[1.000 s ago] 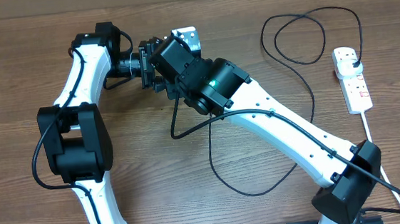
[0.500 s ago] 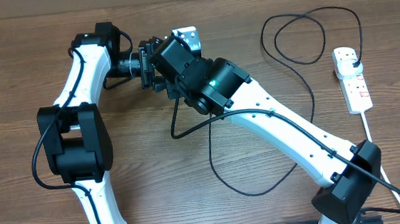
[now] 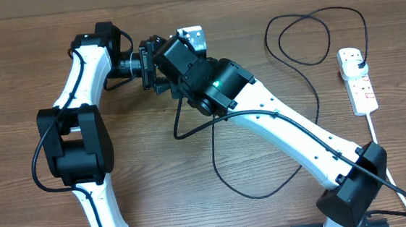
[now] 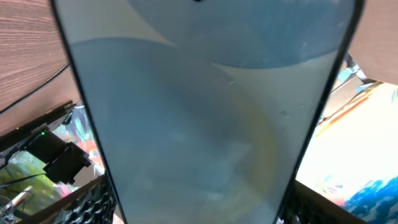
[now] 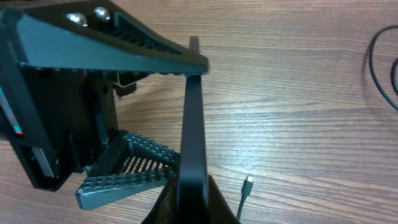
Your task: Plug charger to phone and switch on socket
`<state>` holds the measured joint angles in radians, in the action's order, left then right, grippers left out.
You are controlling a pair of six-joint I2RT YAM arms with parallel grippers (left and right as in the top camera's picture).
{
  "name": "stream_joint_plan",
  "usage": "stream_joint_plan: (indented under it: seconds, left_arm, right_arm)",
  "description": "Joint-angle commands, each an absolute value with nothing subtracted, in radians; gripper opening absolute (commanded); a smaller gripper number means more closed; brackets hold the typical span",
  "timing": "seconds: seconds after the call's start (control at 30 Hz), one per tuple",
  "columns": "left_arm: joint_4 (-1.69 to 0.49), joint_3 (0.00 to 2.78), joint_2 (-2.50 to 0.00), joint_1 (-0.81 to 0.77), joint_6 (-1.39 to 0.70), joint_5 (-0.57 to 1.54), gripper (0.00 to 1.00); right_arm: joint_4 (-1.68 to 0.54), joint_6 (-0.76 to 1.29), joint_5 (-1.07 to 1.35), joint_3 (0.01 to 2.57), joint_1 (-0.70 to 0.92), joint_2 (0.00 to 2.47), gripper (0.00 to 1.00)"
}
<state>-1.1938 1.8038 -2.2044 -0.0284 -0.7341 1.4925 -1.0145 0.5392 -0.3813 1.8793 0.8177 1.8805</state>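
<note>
I see left gripper [image 5: 189, 116] spread wide round the phone [image 4: 205, 112] above the table [image 5: 311, 93], grip unclear, & right gripper [image 5: 189, 203] pinched on its thin edge only, so w/o left support it can pivot & drop.

The overhead camera looks straight down from well above, taking in the whole desk [image 3: 16, 48]. The left wrist camera faces the screen of the phone [image 4: 205, 124] at close range; the right wrist camera looks along its thin edge. All three share the phone.
</note>
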Motion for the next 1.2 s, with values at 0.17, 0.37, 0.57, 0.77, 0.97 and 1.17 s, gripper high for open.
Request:
stream_joint_plan:
  seconds: [0.17,0.37,0.57,0.77,0.97,1.17]
  left_arm:
    - [-1.196,1.830,-2.197,-0.040,-0.733,1.536,1.00]
    - [-1.196,1.830,-2.197,-0.039,-0.729,1.500,0.99]
    - [-1.196,1.830,-2.197,-0.039,-0.729,1.500,0.96]
    - [-1.196,1.830,-2.197,-0.039,-0.730,1.456,0.96]
    - [-1.196,1.830,-2.197,-0.040,-0.741,1.456,0.88]
    - [-1.197,1.830,-2.197,-0.040,-0.825,1.460,0.81]
  right_arm:
    - [-0.951,0.699,-0.391,1.888,0.813,1.882,0.04]
    - [-0.992,1.108,-0.411,1.893,0.764,1.880,0.04]
    - [-1.137,1.515,-0.376,1.893,0.715,1.880,0.04]
    - [-1.192,1.526,-0.373,1.893,0.682,1.873,0.04]
    - [-1.180,1.597,-0.371,1.893,0.682,1.832,0.04]
    - [-1.179,1.817,-0.251,1.893,0.682,1.827,0.04]
